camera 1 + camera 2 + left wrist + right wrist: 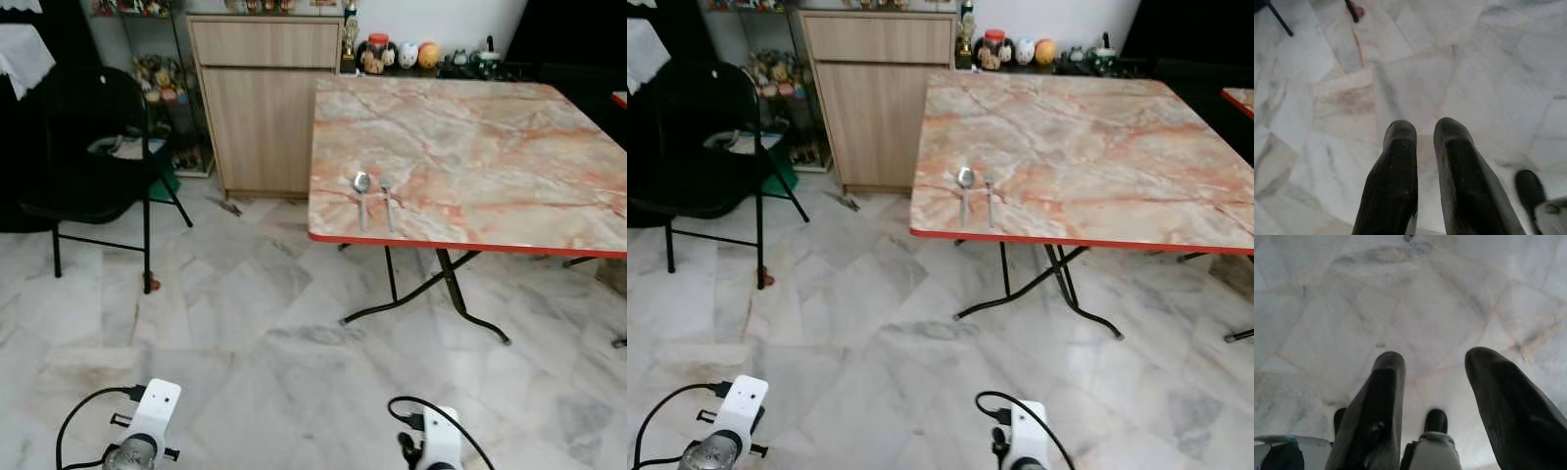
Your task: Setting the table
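Note:
A marble-patterned table with a red edge stands ahead and to the right. Near its front left corner a metal spoon and a fork lie side by side, handles toward me. Both arms hang low over the floor, far short of the table: the left arm and the right arm. In the left wrist view my left gripper has its fingers nearly together with nothing between them. In the right wrist view my right gripper stands open and empty above the marble floor.
A black folding chair stands at the left. A wooden cabinet is against the back wall beside the table. Jars and ornaments line the shelf behind the table. Black table legs splay over the floor.

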Controlling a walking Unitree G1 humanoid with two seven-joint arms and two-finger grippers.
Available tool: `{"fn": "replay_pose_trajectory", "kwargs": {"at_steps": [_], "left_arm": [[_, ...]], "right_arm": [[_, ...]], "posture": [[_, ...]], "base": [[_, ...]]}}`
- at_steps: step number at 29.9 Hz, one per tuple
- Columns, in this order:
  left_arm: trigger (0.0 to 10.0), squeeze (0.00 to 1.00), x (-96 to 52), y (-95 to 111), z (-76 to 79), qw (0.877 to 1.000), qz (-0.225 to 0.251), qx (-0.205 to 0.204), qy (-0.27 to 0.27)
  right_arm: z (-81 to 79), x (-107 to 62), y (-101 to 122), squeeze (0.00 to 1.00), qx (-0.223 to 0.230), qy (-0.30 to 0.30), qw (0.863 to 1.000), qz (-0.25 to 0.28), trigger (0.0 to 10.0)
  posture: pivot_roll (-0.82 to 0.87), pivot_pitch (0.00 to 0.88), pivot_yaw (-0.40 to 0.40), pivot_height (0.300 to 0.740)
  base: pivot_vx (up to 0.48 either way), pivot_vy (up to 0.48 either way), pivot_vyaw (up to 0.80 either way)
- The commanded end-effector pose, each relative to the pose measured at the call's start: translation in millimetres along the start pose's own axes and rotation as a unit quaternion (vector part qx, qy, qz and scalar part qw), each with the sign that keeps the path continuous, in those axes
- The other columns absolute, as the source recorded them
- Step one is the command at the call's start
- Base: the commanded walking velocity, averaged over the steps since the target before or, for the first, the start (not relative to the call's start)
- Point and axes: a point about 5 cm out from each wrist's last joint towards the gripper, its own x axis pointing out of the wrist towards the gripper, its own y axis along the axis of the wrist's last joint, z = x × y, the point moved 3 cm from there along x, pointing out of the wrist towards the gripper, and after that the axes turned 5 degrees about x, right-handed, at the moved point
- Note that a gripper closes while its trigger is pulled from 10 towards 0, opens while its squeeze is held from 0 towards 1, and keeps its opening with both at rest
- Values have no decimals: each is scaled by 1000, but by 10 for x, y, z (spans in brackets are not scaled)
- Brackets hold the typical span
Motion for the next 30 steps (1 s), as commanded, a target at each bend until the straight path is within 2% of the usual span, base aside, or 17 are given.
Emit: {"fn": "replay_pose_trajectory", "kwargs": {"at_steps": [1,5,26,30], "left_arm": [[10000,0,9,31,41,1000,3,2,-5],[10000,0,17,48,30,1000,1,-21,4],[10000,0,16,40,103,999,-5,-34,-10],[10000,0,13,28,109,999,-7,-34,-11]], "right_arm": [[98,-17,-34,0,1,-12,1000,-3,10000],[110,-14,-17,0,2,-13,1000,-2,10000],[117,-11,2,0,3,-14,1000,1,10000],[114,-11,4,0,4,-13,1000,2,10000]], "posture": [[56,0,-7,740],[56,0,-12,740],[57,0,-17,740],[57,0,-17,740]], "base": [[0,337,0],[0,325,0],[0,0,0],[249,0,0]]}}
